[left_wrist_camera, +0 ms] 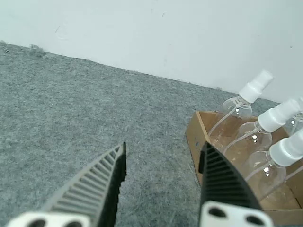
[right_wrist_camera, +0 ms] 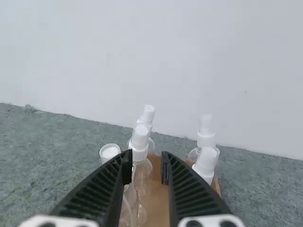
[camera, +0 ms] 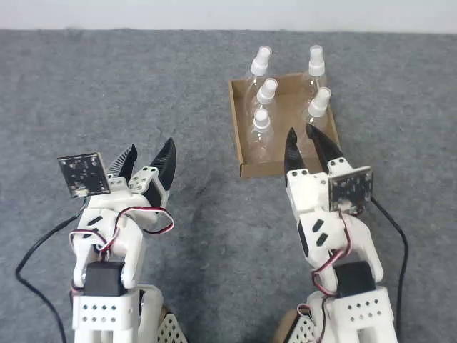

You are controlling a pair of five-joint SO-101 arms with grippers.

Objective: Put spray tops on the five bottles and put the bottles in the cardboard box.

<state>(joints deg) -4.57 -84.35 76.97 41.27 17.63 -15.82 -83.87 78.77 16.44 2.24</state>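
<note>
The cardboard box sits at the back right of the grey carpet. Several clear bottles stand upright in it, each with a white spray top, such as the near-left bottle and the near-right bottle. My right gripper hangs open over the box's near edge, holding nothing; in its wrist view the right gripper frames a capped bottle standing beyond the tips. My left gripper is open and empty over bare carpet left of the box. Past the left gripper, the box and its bottles appear.
Grey carpet spreads around the box, with free room to the left and in front. A white wall runs along the far edge. Cables trail from both arm bases at the near side.
</note>
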